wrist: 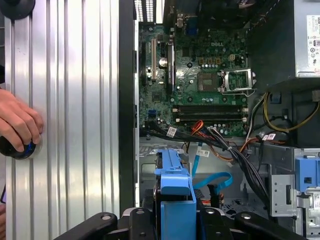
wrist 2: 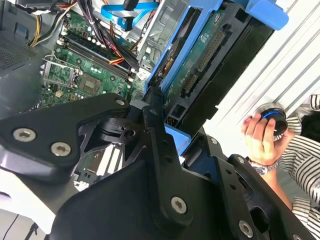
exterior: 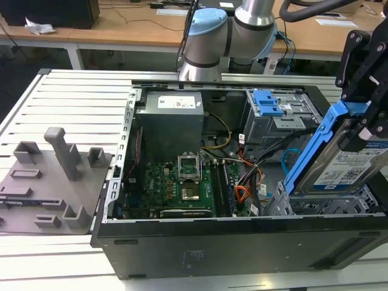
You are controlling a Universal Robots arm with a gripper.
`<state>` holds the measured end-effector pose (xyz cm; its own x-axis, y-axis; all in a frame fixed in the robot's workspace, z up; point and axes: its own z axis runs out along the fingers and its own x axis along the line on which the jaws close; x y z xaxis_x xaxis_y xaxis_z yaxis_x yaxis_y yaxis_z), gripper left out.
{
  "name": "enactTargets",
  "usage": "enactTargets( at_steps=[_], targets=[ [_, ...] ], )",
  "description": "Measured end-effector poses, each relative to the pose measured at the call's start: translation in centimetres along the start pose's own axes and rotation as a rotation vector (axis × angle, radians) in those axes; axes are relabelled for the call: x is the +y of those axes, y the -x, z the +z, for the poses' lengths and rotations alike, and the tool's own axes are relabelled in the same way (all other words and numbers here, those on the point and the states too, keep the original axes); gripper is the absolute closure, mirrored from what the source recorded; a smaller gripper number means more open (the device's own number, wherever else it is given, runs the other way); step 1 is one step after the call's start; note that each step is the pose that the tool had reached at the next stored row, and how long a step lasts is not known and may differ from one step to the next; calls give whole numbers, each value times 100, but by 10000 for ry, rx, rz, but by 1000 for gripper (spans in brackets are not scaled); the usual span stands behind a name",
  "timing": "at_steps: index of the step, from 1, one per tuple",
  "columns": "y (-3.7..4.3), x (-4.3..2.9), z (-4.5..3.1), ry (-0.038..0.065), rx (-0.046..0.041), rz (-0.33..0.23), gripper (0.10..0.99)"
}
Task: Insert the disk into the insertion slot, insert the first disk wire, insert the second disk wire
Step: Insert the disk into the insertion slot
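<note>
Computer case point(exterior: 242, 242): black tower lying on its side with the panel off, its near wall closest to where I stand. The green motherboard point(exterior: 176, 182) and grey power supply point(exterior: 170, 118) are exposed inside.
Room: wooden desks point(exterior: 121, 27) with trailing cables at the back; it looks like a lab or workshop.
Table point(exterior: 60, 91): pale slatted aluminium, ribbed and hard. A grey moulded fixture point(exterior: 54, 176) sits at the exterior view's left, apart from the case.
Arm point(exterior: 218, 36): silver and light blue, rising behind the case.
Gripper point(exterior: 362, 121): clenched on the disk point(exterior: 342, 167) by its blue carrier, at the exterior view's right.
Disk: steeply tilted, lower end at the mouth of the insertion slot point(exterior: 285, 203), upper end high; not seated. At this slant I'd worry a carrier corner catches the cage edge and jams, or twists in the grip.
Insertion slot: low perforated grey cage, near the taller cage point(exterior: 267, 103) with the blue latch.
Second disk wire point(wrist: 220, 177): light-blue loop lying loose just beside the slot. It could get pinched under the disk.
Wire bundle point(exterior: 245, 182): orange, red and black, close by; the same snag risk.
Hand point(wrist: 17, 122): a person's, resting on a round black knob point(wrist: 15, 151) on the table, well apart from the case.
</note>
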<state>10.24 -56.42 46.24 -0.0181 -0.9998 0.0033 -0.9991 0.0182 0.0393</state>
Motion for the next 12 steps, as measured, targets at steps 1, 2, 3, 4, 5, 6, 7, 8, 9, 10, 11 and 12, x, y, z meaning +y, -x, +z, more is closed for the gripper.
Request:
enactTargets(
  at_steps=[1,2,3,4,5,6,7,8,9,10,11,12],
  targets=[
    [0,0,9,0,-1,0,718],
    [0,0,14,0,0,0,718],
    [1,-1,21,0,-1,0,718],
    [5,-1,26,0,-1,0,718],
    [18,-1,31,0,0,-1,718],
    [31,-1,34,0,0,-1,718],
    [44,-1,37,0,1,0,718],
    [66,-5,44,0,0,0,718],
    [88,-27,53,4,-1,0,718],
    [114,-55,63,11,1,0,718],
    [135,-74,74,17,0,0,718],
    [148,-90,83,24,0,0,718]
  ],
)
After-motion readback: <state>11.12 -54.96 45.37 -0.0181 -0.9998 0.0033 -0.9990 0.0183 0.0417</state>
